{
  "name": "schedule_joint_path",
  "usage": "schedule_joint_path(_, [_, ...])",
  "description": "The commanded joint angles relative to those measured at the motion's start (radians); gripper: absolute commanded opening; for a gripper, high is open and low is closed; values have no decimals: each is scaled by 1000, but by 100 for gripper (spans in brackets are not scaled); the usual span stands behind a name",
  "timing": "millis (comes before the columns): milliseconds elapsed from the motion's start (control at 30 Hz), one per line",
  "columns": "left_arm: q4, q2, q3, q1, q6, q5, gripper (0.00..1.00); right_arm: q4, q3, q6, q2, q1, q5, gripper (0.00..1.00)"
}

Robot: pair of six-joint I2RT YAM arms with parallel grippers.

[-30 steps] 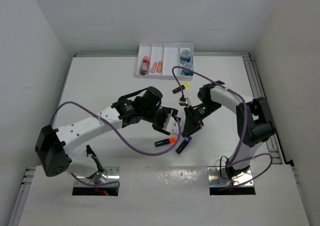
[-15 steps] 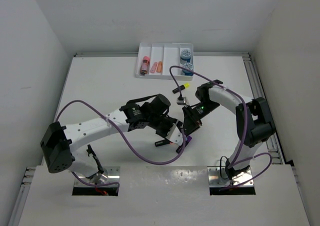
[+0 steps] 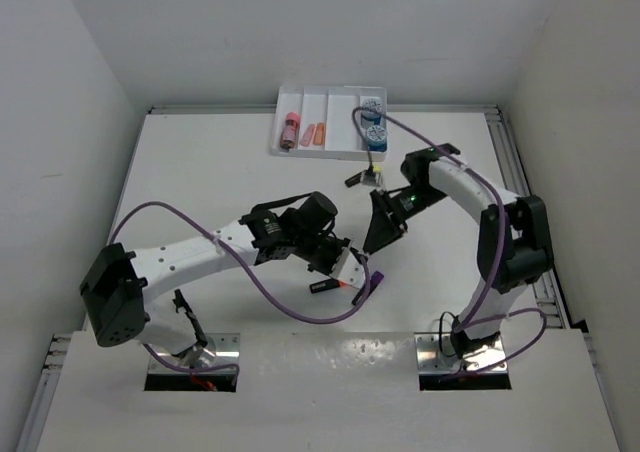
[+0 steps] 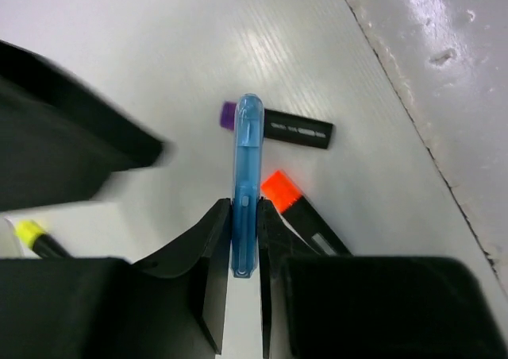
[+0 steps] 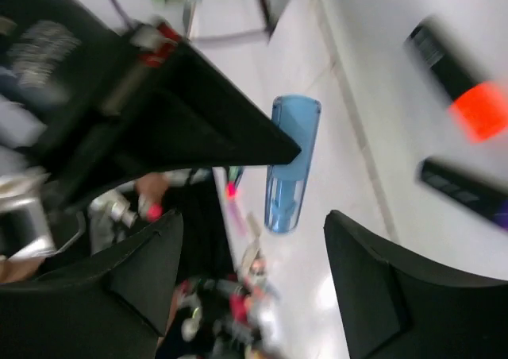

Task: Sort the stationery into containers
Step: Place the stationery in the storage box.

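Observation:
In the left wrist view my left gripper (image 4: pixel 246 240) is shut on a long, narrow blue piece (image 4: pixel 247 168), held above the table. From above, the left gripper (image 3: pixel 352 265) hangs over the orange-ended highlighter (image 3: pixel 330 285) and the purple-ended one (image 3: pixel 372 282). My right gripper (image 3: pixel 375 237) stands open just beyond it, its fingers apart from the blue piece (image 5: pixel 290 164). A yellow-ended highlighter (image 3: pixel 360 178) lies partly hidden behind the right arm. The white tray (image 3: pixel 330 150) holds pink and peach sticks (image 3: pixel 308 134) on the left and two blue round pieces (image 3: pixel 376 134) on the right.
White walls close in the table on three sides. A purple cable (image 3: pixel 440 167) loops off the right arm over the tray's near corner, and another trails under the left arm (image 3: pixel 200 247). A metal rail (image 3: pixel 510 162) runs along the right edge.
The left gripper has closed on the blue piece. The right gripper has let go of it, opened, and drawn back toward the tray.

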Motion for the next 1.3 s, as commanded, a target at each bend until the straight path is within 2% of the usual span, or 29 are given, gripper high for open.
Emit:
schedule_joint_path(0, [51,-49,-44,58,-164,5,1,41,132,66,-57,-185,-7,72])
schedule_joint_path(67, [91,-37,-49,130,-284,0,0,201,122,181,-98,-251,60,72])
schedule_joint_path(100, [112,-24,-40,156,-346,-14,0,288,105,297,-153,-282,103,73])
schedule_joint_path(133, [132,21,-20,186,-467,-25,0,445,81,331,-184,-339,143,74])
schedule_joint_path(167, [135,52,7,254,-523,-44,0,500,39,348,-212,-356,227,74])
schedule_joint_path(267, [132,212,190,398,-719,-95,0,642,-51,365,-305,-391,390,74])
schedule_joint_path(300, [141,255,302,433,-814,-106,0,687,-76,363,-345,-396,415,74])
schedule_joint_path(367, [144,403,432,515,-952,-194,0,720,-156,355,-380,-404,453,74])
schedule_joint_path(400, [126,454,584,535,-1037,-212,0,725,-177,352,-406,-404,457,74])
schedule_joint_path(467, [123,612,731,585,-1100,-235,0,717,-222,340,-426,-405,460,74])
schedule_joint_path(500, [138,704,861,596,-1152,-259,0,705,-236,335,-443,-404,458,74])
schedule_joint_path(633, [203,902,1134,632,-1169,-348,0,673,-291,322,-494,-396,467,73])
schedule_joint_path(667, [222,927,1158,633,-1159,-371,0,668,-298,322,-506,-393,472,73])
schedule_joint_path(800, [426,1028,1153,658,-1156,-396,0,657,-315,306,-551,-382,518,73])
schedule_joint_path(967, [474,1183,1279,662,-1119,-393,0,620,-315,277,-539,-393,527,73])
schedule_joint_path(1200, [632,1263,1278,659,-1106,-462,0,650,-338,285,-494,-388,515,74])
schedule_joint_path(1267, [648,1280,1302,661,-1109,-485,18,646,-345,265,-491,-384,513,73])
